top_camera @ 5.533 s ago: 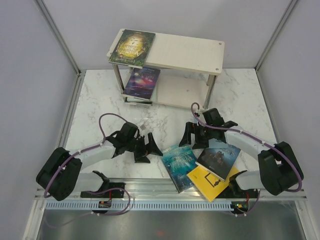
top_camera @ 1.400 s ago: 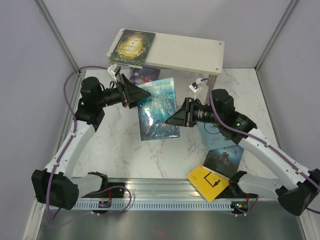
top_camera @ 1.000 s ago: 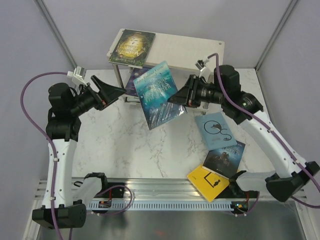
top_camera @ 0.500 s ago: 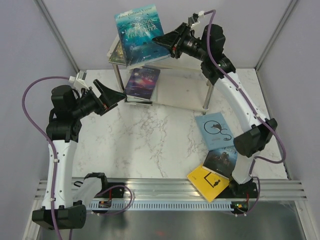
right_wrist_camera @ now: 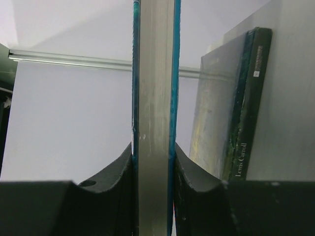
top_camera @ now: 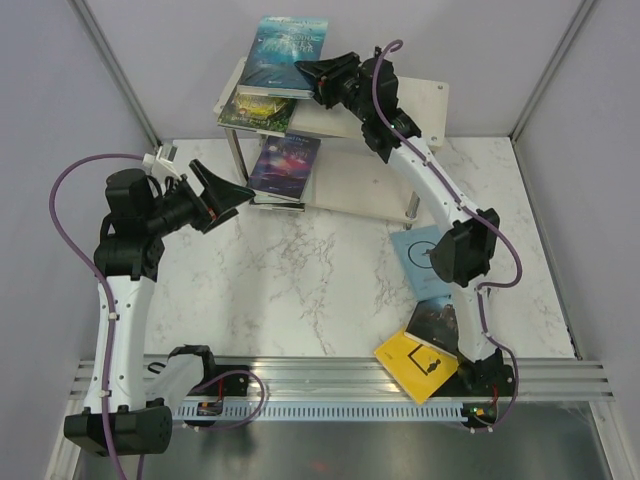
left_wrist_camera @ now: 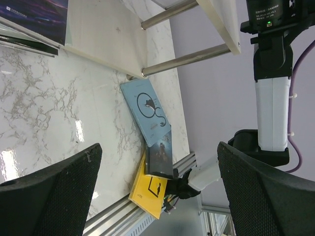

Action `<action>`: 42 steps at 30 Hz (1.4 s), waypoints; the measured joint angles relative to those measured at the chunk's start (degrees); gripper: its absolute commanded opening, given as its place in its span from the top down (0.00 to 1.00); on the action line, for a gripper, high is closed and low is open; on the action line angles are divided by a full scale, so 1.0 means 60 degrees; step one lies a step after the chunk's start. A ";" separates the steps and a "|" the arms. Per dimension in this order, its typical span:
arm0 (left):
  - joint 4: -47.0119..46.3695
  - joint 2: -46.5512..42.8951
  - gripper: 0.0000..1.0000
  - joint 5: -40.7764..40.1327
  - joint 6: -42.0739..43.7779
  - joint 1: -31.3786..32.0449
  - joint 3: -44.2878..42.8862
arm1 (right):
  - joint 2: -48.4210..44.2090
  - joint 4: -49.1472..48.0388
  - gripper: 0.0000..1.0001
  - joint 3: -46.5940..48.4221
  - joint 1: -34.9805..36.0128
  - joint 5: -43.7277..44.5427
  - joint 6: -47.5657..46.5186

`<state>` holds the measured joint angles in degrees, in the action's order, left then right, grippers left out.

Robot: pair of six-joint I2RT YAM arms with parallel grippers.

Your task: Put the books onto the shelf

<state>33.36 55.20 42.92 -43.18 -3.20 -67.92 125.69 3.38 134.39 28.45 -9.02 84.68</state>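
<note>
Now: right gripper (top_camera: 308, 70) is clamped on the teal book (top_camera: 285, 50) by its right edge, arm stretched far over the shelf (top_camera: 400, 100). Book hangs near flat over the top board's back left corner, above the green-gold book (top_camera: 255, 108) at the left end; contact between the two cannot be told. Right wrist view: teal book edge-on between both fingers, green-gold spine just to its right.

Room: the top board's right half shows bare wood. Lower board carries the galaxy book (top_camera: 285, 160) at its left end, bare to the right.

Left gripper (top_camera: 232, 195) hangs with jaws wide apart, holding nothing, over the left side of the table (top_camera: 300, 290).

Pale blue book (left_wrist_camera: 146, 110), dark book (left_wrist_camera: 160, 155) and yellow book (top_camera: 415, 365) lie overlapping toward the table's near right corner.

Versus half a second back: teal book lies flatter and lower; left arm unmoved.
</note>
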 measured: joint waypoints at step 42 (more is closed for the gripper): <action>0.0160 -0.0328 0.00 0.0120 0.0000 0.0000 0.0299 | -0.2040 0.0667 0.34 -0.2415 0.0787 0.1643 -0.0907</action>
<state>34.33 53.23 43.64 -43.18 -3.20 -66.13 113.45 7.38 119.90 33.17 0.84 79.24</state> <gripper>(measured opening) 0.996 0.633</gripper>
